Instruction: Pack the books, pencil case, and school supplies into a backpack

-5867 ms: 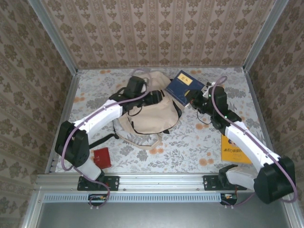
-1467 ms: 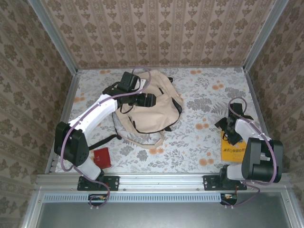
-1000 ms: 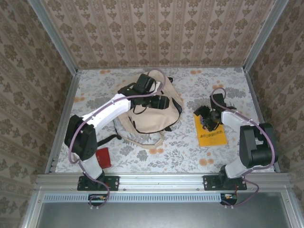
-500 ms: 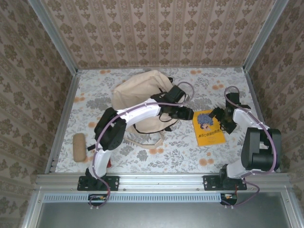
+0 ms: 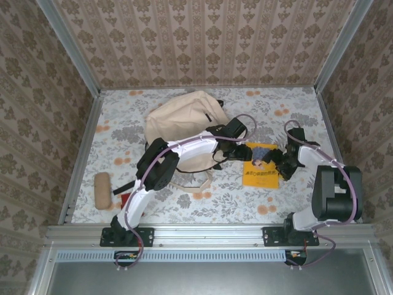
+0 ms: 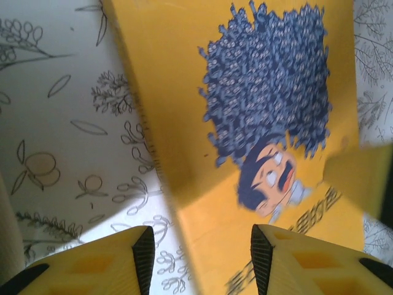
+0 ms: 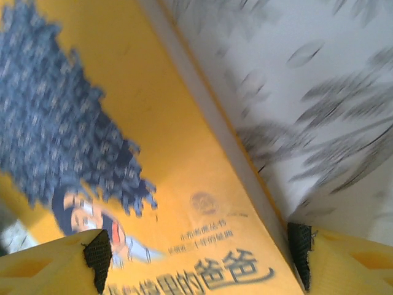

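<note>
The top camera looks down from behind; both wrist cameras closely face the yellow book [image 5: 261, 174].

A large cream canvas backpack [image 5: 181, 120] slumps centrally. A thin yellow-orange book [image 5: 261, 175] with a cartoon cover lies just right of it. A tan soft oblong pencil case [image 5: 102, 189] lies well apart, left.

Under the jaws spreads the table [image 5: 116, 132], covered in a pale cloth printed with grey leaves and orange blossoms. Beyond them and to either side rise walls [image 5: 202, 43] papered in tan damask stripes — framed by aluminium posts [image 5: 69, 49]. Behind them, a metal rail [image 5: 202, 234] edges the table.
</note>
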`<state>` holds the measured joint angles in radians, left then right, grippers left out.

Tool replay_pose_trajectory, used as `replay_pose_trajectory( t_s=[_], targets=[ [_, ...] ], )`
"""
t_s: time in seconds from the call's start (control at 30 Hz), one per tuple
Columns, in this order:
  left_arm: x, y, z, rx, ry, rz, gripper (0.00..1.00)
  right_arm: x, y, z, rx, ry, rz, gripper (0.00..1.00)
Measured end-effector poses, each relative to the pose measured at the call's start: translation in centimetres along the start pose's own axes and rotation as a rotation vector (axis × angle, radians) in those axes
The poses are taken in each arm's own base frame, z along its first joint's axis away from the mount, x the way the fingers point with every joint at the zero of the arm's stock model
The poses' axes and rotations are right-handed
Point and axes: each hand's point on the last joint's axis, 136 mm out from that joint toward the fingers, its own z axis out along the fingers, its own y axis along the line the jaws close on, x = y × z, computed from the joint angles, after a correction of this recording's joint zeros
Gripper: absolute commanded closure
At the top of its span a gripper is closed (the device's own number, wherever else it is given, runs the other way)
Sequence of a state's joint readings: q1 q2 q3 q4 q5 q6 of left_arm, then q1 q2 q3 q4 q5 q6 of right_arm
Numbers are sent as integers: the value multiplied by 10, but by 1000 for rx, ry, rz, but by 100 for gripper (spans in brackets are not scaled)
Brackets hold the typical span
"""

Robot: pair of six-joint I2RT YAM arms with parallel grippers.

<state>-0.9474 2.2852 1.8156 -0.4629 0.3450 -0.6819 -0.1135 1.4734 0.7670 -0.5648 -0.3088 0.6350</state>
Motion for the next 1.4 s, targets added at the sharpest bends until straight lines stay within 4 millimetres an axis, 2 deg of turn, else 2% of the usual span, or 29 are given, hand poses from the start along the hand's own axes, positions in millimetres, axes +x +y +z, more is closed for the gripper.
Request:
replay_pose_trajectory(
  t_s=[0.1, 0.17, 0.33, 0.53, 0.7, 0.77, 0.97, 1.17, 1.33, 1.4],
  targets=[
    [-2, 3, 7, -6, 4, -3, 55, 10, 11, -4, -62, 31, -10, 23],
    [-3, 5, 7, -10, 8, -9, 56, 11, 11, -4, -59, 32, -16, 22],
    [-3, 8, 8, -19, 12, -13, 61, -1, 3, -4, 15, -2, -39, 23],
    [0, 14, 14, -36, 28, -20, 68, 1, -2, 9, 51, 34, -67, 34],
    [-1, 18, 16, -40, 35, -27, 72, 7, 6, 10, 51, 49, -120, 44],
    [-2, 19, 16, -42, 35, -31, 73, 11, 7, 9, 67, 57, -138, 49],
    [-5, 21, 15, -44, 35, -37, 74, 16, 15, -4, 164, 30, -230, 53],
    [-6, 22, 15, -43, 39, -41, 74, 16, 22, -19, 181, 0, -257, 75],
    [-7, 21, 14, -45, 39, -42, 72, 16, 24, -24, 173, -13, -251, 100],
    [-8, 22, 13, -36, 42, -44, 68, 16, 28, -29, 156, -25, -257, 100]
  ],
)
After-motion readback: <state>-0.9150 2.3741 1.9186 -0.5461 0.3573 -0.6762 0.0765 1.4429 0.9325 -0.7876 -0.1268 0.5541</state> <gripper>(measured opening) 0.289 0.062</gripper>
